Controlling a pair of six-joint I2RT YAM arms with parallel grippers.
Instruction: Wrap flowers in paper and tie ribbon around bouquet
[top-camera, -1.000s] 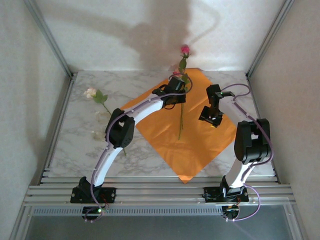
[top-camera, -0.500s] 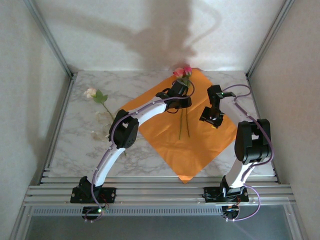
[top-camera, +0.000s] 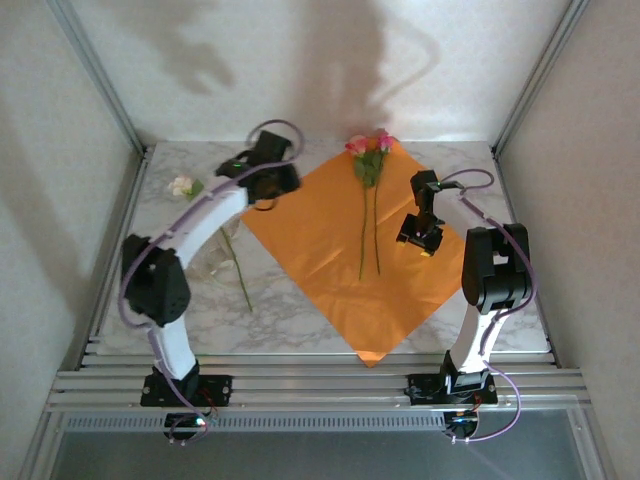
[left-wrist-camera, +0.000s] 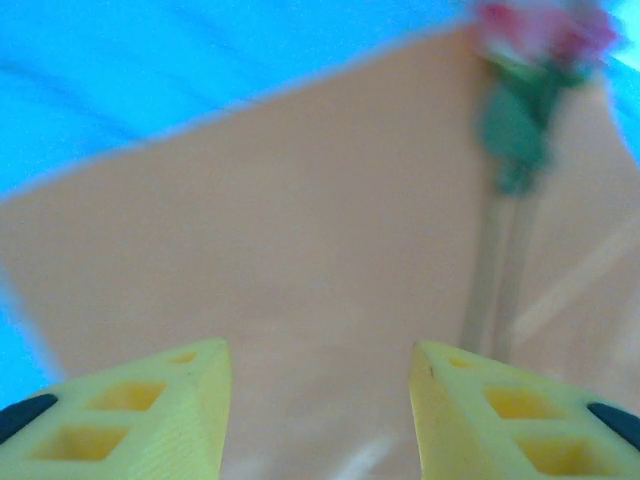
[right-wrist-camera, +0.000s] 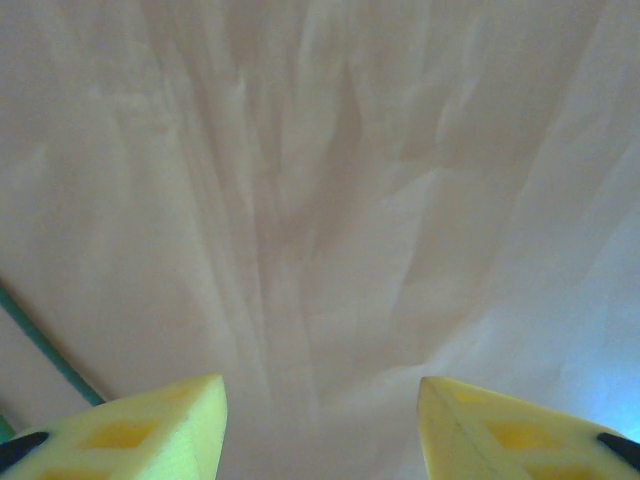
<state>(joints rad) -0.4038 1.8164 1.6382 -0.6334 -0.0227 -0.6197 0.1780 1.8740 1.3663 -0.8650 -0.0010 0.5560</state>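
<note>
Orange paper lay flat on your marble table, two pink roses rested on it, cream rose lay off it, left gripper released and empty, right gripper released above paper.

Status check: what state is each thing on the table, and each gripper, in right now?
paper: spread flat, unwrapped.
pink roses: two, lying side by side on the paper.
cream rose: lying on the marble, off the paper.
left gripper: open, empty.
right gripper: open, empty, over the paper.
</note>
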